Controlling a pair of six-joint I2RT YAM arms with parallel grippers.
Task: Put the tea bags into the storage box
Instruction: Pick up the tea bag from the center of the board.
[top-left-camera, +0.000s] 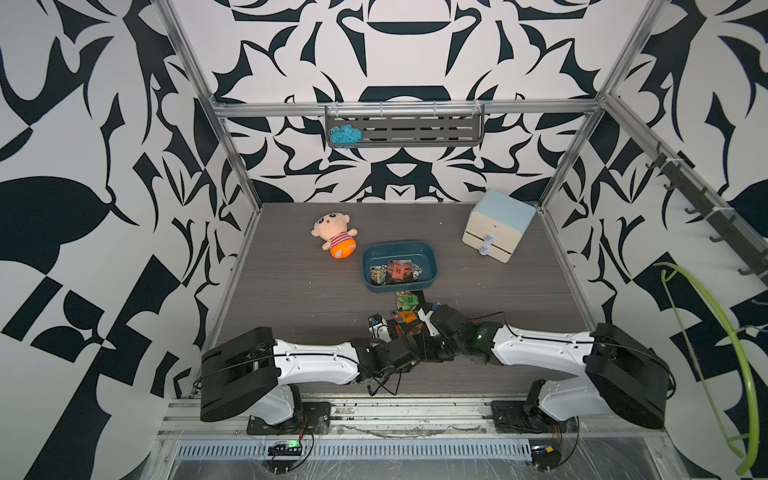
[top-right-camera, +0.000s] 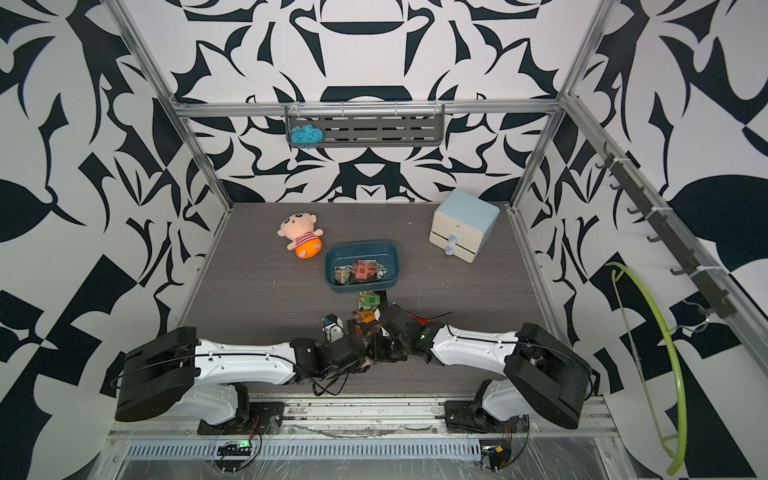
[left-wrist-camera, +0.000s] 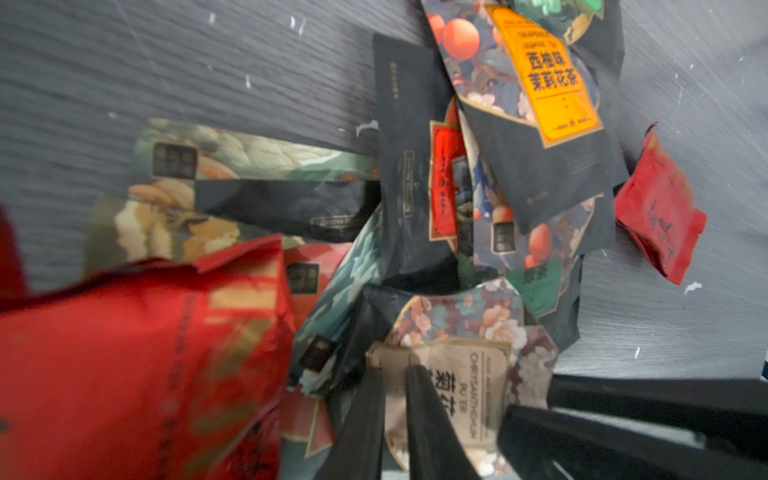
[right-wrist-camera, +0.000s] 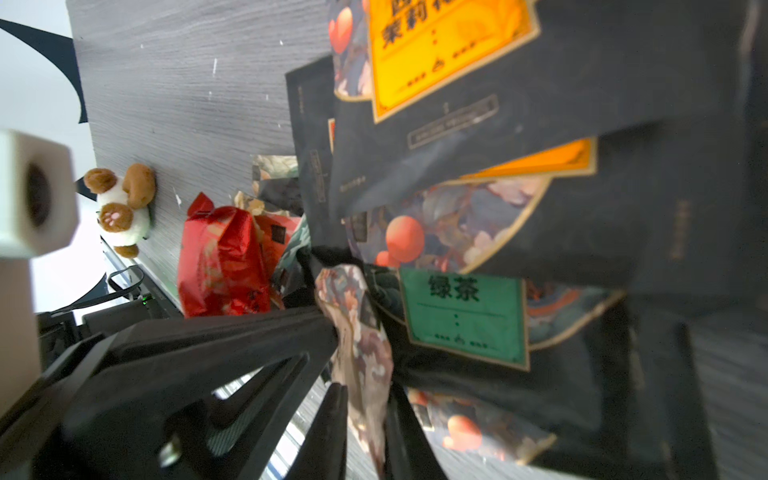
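Grey table (top-left-camera: 291, 332): left gripper (left-wrist-camera: 394, 372) and right gripper (right-wrist-camera: 365, 388), nearly closed, pinch a floral bag (left-wrist-camera: 457, 324); lift slowly toward box (top-left-camera: 432, 266).

Both top views overlook the table (top-left-camera: 291, 299); both wrist views crowd the tea bags (left-wrist-camera: 540, 83).

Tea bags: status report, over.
Right pincer shut on floral sachet. Left pincer narrow over the pile, grip unclear. Some tea bags in storage box, rest piled outside. Plush toy beside box, not blocking.
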